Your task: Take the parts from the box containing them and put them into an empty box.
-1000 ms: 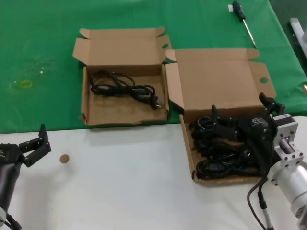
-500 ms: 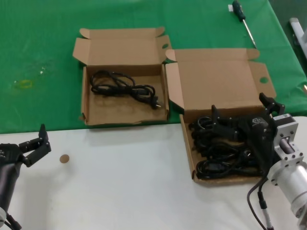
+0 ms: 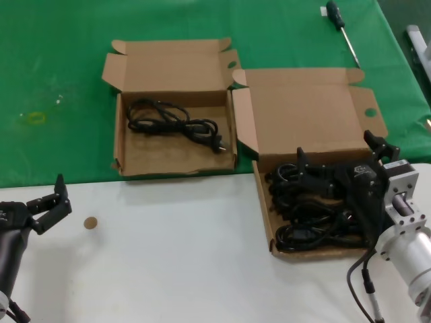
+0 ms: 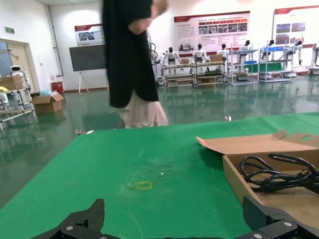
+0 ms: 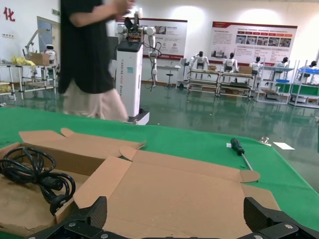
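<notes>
At the near edge of the table (image 3: 175,269), the left gripper (image 3: 48,203) waits idle over the white surface near the front-left corner, its fingers spread wide and holding nothing; a small brown disc (image 3: 89,223) lies just beside it. Toward the front-right corner, the right gripper (image 3: 340,168) hangs low over the box containing them (image 3: 264,215), its jaws wide apart and nothing yet between them, poised above the piled parts (image 3: 306,208).

The main risk, judged from this pose, lies in the tangle: the cords lie heaped and overlapping, so a close could snag loops of two bundles at once, or catch only a single strand and let the rest trail and drag over the low wall. A trailing plug could also hook the open lid (image 3: 310,111) lying just behind the pile, tugging the light cardboard out of place.

Farther back, on the green cloth (image 3: 54,81), the smaller box (image 3: 121,145) sits touching the larger one's left flap, and already holds one cord (image 3: 172,121). A carry across could clip its taller wall. A screwdriver (image 3: 342,33) lies near the far-right corner, well apart from the work.
</notes>
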Robot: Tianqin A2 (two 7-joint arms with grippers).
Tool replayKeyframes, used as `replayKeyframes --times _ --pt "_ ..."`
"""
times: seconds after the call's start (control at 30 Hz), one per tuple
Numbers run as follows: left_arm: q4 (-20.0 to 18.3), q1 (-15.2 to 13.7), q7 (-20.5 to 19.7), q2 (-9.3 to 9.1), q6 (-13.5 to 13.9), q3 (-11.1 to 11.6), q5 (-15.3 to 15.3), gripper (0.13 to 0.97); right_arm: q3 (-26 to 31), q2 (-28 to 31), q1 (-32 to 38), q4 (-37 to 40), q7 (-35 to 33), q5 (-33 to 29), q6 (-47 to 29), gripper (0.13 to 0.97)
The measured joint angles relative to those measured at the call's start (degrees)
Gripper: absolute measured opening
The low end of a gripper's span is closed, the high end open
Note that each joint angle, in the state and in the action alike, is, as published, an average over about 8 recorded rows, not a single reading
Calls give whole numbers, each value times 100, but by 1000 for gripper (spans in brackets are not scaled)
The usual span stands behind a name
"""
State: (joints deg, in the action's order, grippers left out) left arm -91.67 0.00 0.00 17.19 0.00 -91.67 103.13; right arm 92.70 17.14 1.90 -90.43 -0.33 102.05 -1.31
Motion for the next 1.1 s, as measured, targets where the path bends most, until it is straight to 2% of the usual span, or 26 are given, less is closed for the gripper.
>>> replayKeyframes --times 1.1 --pt "0 0 0 0 0 0 0 966 0 0 0 0 0 0 0 966"
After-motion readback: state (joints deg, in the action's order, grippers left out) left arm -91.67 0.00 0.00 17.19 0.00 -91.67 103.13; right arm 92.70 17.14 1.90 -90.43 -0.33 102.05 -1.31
